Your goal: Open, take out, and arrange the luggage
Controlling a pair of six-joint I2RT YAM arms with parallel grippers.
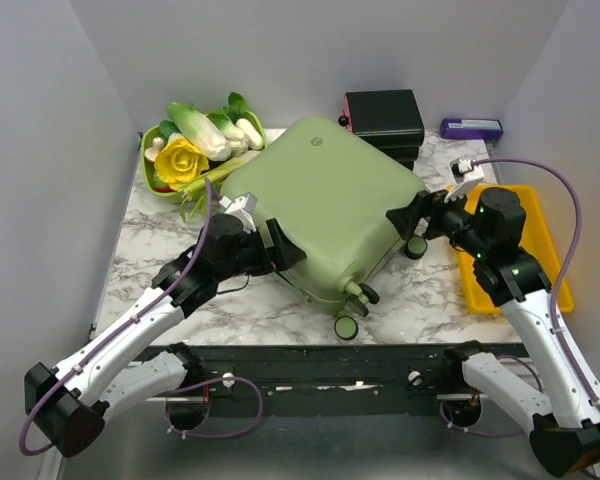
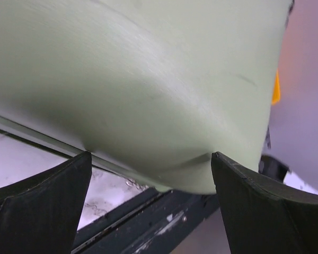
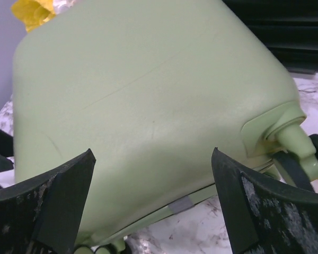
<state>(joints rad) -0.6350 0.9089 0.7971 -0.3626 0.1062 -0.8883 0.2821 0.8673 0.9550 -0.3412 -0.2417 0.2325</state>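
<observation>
The top camera sits high above and behind the near edge of the desk [image 1: 420,290], looking steeply down over all of it. The left wrist camera looks out between the left claw [image 2: 151,159] fingers, facing rightward, pressed very close to the luggage [image 2: 148,95] shell. The right wrist camera faces leftward past the right claw [image 3: 153,156], slightly farther back. All three views share the luggage.

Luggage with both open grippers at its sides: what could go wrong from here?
The left gripper and right gripper face the smooth rounded shell of the luggage; a squeeze may slip off. Its wheels sit near the front edge of the table, so a pull could roll it off.
</observation>
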